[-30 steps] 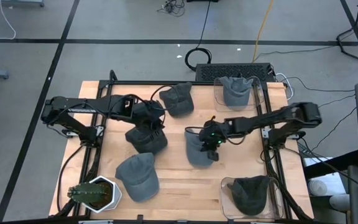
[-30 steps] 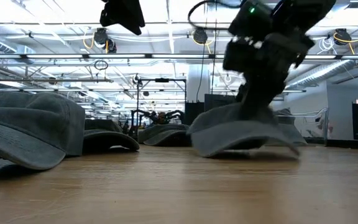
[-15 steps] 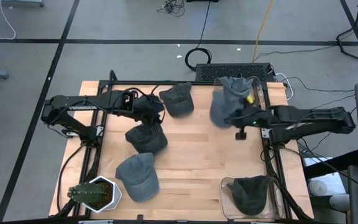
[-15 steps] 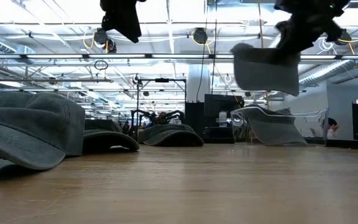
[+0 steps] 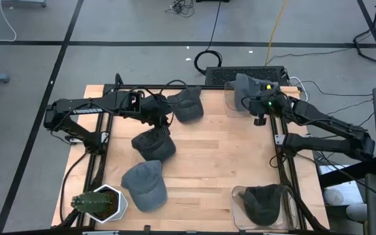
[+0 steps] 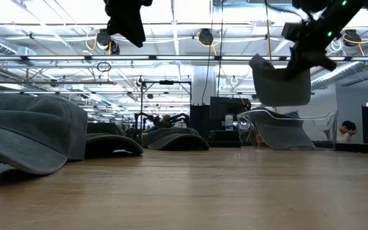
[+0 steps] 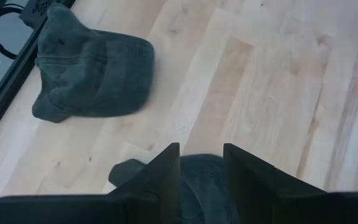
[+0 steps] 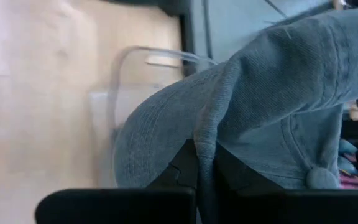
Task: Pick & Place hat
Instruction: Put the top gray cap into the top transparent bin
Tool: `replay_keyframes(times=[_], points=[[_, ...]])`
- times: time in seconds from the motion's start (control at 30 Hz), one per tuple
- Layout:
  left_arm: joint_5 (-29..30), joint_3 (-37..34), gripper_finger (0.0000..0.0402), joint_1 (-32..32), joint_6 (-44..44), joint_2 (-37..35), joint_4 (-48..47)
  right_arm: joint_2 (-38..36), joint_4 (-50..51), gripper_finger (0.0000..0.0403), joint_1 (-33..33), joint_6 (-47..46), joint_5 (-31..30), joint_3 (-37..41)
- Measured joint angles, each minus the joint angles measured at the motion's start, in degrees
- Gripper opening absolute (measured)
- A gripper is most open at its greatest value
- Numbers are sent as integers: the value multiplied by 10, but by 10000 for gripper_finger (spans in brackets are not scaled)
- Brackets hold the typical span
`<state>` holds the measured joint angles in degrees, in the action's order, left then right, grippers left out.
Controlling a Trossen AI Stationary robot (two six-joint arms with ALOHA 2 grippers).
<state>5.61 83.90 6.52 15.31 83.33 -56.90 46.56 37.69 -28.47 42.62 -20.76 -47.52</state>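
My right gripper (image 5: 258, 103) is shut on a grey cap (image 5: 245, 87) and holds it in the air over the clear tray (image 5: 231, 104) at the table's far right corner. In the low view the cap (image 6: 280, 83) hangs under the gripper (image 6: 301, 56), above the tray (image 6: 280, 131), which has another cap in it. My left gripper (image 7: 201, 168) is open and hovers above a dark cap (image 5: 154, 143) left of the table's middle, touching nothing. That cap (image 7: 197, 183) shows between the fingers and rests flat on the wood. My right gripper pinches a raised fold of cloth along a crown seam (image 8: 205, 134) between its two fingers, not far from the top button (image 8: 319, 177). The cap is lifted clear of the table and hangs below the fingers, which come at it slanting from above.
Two more grey caps lie on the table, one at the far middle (image 5: 187, 104) and one near left (image 5: 145, 185). A potted plant (image 5: 96, 203) stands at the near left corner. A second clear tray with a cap (image 5: 263, 202) sits near right. Bare wood (image 5: 214, 163) spans the middle.
My right gripper has lifted the cap off the middle of the table and carried it up and toward the far right corner, where it now hangs over the far right tray. It has stayed shut on the cap throughout.
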Motion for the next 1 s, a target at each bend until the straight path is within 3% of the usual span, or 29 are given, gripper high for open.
replay_keyframes(times=[0.27,0.57,1.0], points=[[-1,0,131,-15,15,0,0,3,-174,4,-59,74,3,57],[2,0,131,-20,33,0,21,6,-171,4,-78,98,45,111],[-7,0,131,-32,39,0,19,5,-157,22,-80,73,46,169]])
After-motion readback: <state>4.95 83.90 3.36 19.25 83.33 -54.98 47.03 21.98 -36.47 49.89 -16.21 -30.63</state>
